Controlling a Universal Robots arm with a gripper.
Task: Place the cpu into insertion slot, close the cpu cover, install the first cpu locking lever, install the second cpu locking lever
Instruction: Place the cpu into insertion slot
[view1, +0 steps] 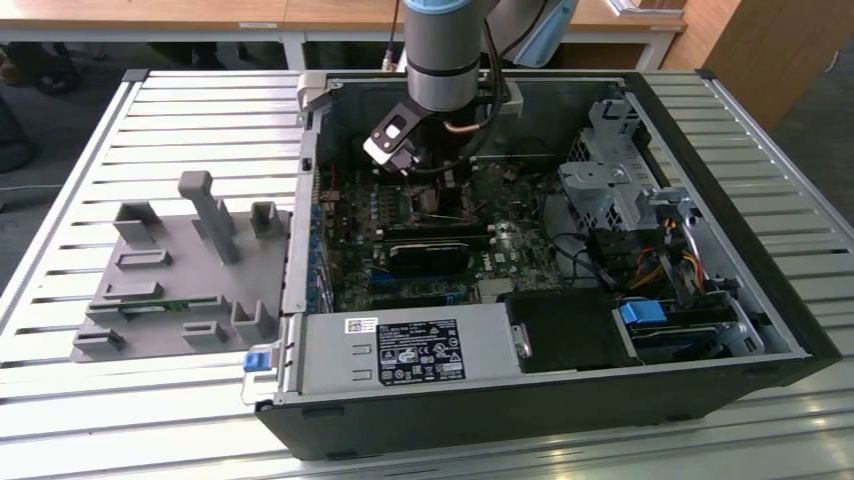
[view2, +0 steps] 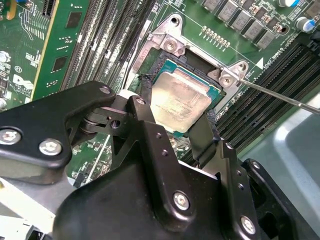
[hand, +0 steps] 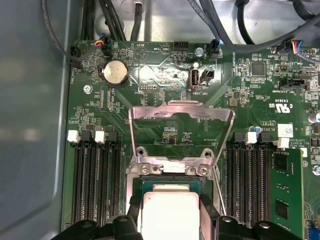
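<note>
Gripping cpu (view2: 182, 102) in insertion slot (view2: 195, 70), cover (hand: 181, 109) raised

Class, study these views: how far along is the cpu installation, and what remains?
Done: no step shows as finished. In hand: the claw grips the cpu at the insertion slot; whether it is fully seated cannot be told. Remaining: the cpu cover stands open, and a thin locking lever juts free, unlatched.
</note>
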